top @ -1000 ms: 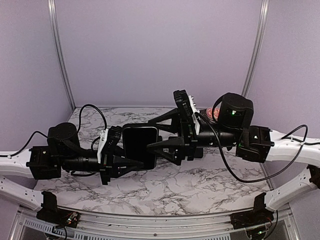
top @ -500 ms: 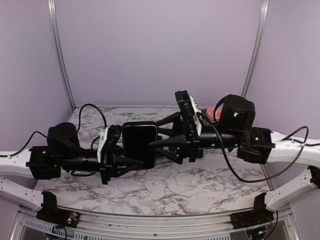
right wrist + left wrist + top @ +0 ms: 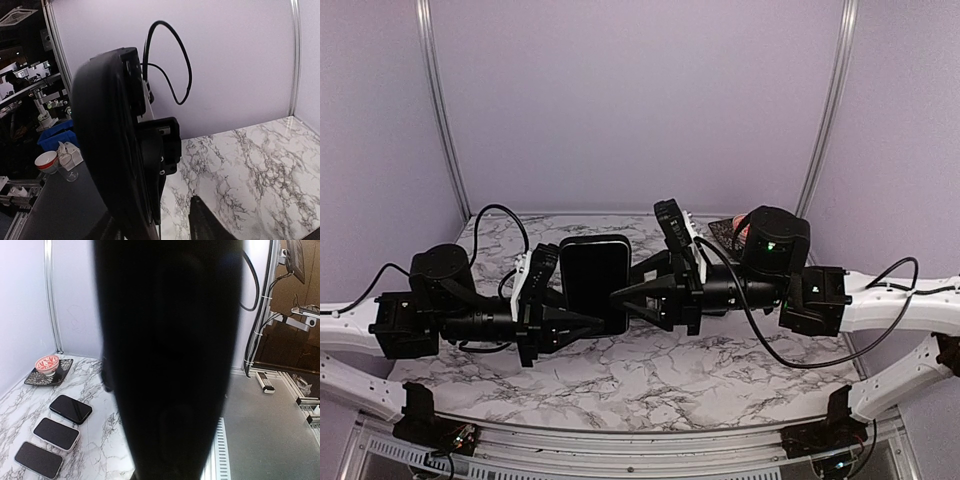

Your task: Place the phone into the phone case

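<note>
Your left pincer [image 3: 592, 325] is clamped on the lower end of the phone [image 3: 592, 278], holding it aloft above the tabletop [image 3: 720, 370]. Your right pincer [image 3: 620, 296] straddles the phone's right edge; I cannot tell whether it grips. You seem to be mid-handover, and no separate case shows. Next, once the right pincer has hold, open the left, without twisting the phone loose.
</note>
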You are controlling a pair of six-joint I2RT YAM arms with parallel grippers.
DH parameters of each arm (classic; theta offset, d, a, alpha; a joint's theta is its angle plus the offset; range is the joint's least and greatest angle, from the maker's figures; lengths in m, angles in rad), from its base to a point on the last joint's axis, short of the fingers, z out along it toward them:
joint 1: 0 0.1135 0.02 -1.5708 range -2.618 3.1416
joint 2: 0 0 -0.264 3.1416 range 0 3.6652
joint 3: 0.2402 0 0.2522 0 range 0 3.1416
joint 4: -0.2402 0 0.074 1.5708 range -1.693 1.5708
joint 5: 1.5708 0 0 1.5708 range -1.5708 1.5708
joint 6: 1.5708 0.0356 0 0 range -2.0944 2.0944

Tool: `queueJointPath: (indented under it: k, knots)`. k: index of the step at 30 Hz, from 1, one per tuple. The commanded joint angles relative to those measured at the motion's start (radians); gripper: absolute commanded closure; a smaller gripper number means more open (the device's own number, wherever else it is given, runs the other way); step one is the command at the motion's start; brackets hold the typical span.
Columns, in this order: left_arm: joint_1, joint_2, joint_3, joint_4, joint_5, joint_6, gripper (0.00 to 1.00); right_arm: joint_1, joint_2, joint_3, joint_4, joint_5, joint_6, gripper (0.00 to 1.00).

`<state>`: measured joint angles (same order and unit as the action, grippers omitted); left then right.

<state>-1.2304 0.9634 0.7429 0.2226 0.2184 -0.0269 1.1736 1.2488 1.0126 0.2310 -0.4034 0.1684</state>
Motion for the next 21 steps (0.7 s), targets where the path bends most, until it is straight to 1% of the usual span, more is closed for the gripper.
queueJointPath:
  k: [1, 5, 6, 7, 8, 9, 10, 11, 12, 13, 15, 16, 18, 20, 21]
  knots:
    - [-0.003, -0.022, 0.013, 0.06, -0.003, -0.036, 1.0, 0.001, 0.049, -0.002, 0.097, -0.044, 0.086, 0.99]
    - [-0.003, -0.015, 0.016, 0.053, -0.013, -0.051, 1.0, -0.004, 0.034, -0.033, 0.171, -0.044, 0.119, 1.0]
    - [-0.003, -0.014, 0.017, 0.045, -0.033, -0.061, 0.77, -0.016, 0.026, -0.04, 0.173, -0.022, 0.143, 1.0]
    - [-0.003, -0.015, 0.018, 0.032, -0.074, -0.072, 0.29, -0.033, 0.022, -0.041, 0.16, 0.012, 0.171, 1.0]
    - [-0.002, -0.015, 0.022, 0.008, -0.157, -0.082, 0.05, -0.069, 0.022, -0.038, 0.124, 0.06, 0.216, 1.0]
    - [0.002, -0.009, 0.034, -0.04, -0.288, -0.094, 0.02, -0.103, 0.028, -0.033, 0.078, 0.105, 0.253, 1.0]
    - [0.012, 0.011, 0.068, -0.119, -0.433, -0.103, 0.01, -0.138, 0.04, -0.028, -0.002, 0.181, 0.296, 1.0]
    - [0.035, 0.047, 0.113, -0.231, -0.58, -0.12, 0.01, -0.18, 0.058, -0.026, -0.049, 0.228, 0.343, 1.0]
    - [0.08, 0.09, 0.171, -0.351, -0.682, -0.141, 0.01, -0.221, 0.081, -0.028, -0.078, 0.242, 0.382, 1.0]
    - [0.13, 0.138, 0.227, -0.469, -0.742, -0.167, 0.01, -0.254, 0.112, -0.026, -0.099, 0.258, 0.402, 1.0]
    - [0.244, 0.214, 0.309, -0.617, -0.739, -0.196, 0.01, -0.295, 0.201, 0.023, -0.157, 0.275, 0.394, 1.0]
    - [0.285, 0.235, 0.323, -0.642, -0.73, -0.192, 0.01, -0.304, 0.26, 0.069, -0.188, 0.276, 0.377, 1.0]
    - [0.375, 0.249, 0.305, -0.637, -0.726, -0.176, 0.01, -0.305, 0.404, 0.202, -0.266, 0.247, 0.336, 1.0]
    - [0.455, 0.263, 0.291, -0.634, -0.701, -0.183, 0.01, -0.304, 0.552, 0.357, -0.317, 0.158, 0.31, 1.0]
    - [0.487, 0.263, 0.283, -0.634, -0.68, -0.188, 0.01, -0.301, 0.618, 0.422, -0.307, 0.099, 0.312, 1.0]
